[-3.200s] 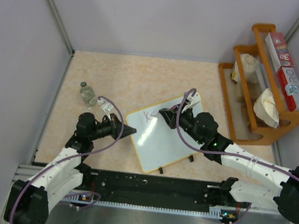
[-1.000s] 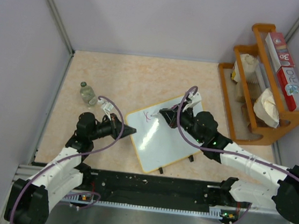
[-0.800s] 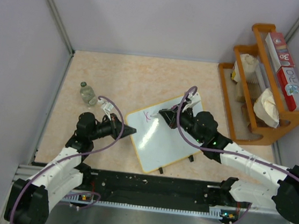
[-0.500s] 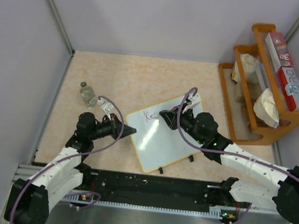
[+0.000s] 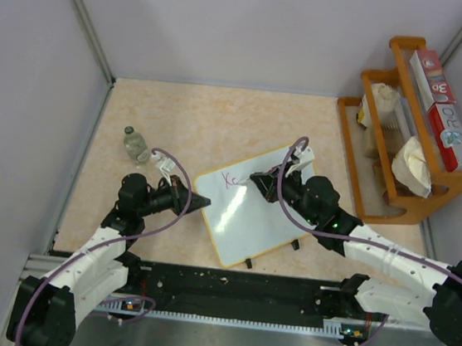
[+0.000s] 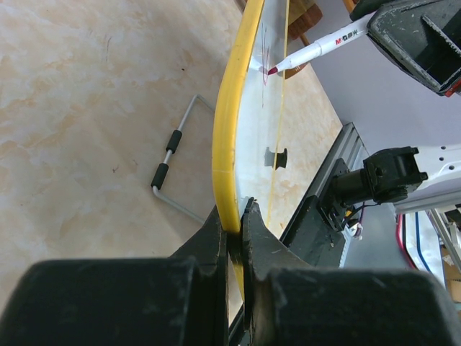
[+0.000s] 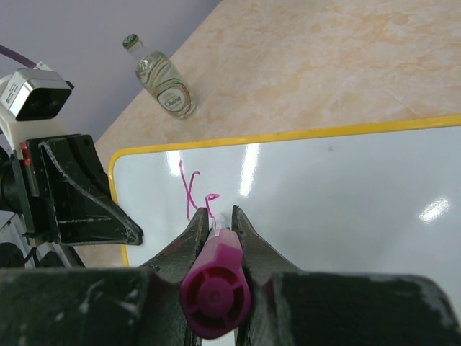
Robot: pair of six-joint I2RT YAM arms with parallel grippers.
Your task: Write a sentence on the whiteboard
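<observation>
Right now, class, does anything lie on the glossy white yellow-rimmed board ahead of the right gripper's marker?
Nothing visible does. The right gripper holds the purple-ended marker, tip by the pink letters; the glossy white board beyond them is bare. The small glass bottle stands off it.

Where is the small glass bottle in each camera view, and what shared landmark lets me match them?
Top external: bottle left of centre, up-left of the whiteboard.
Left wrist: not in it.
Right wrist: bottle at upper left, beyond the whiteboard's far edge.
Shared landmark: the whiteboard's yellow rim, seen in all three.
</observation>
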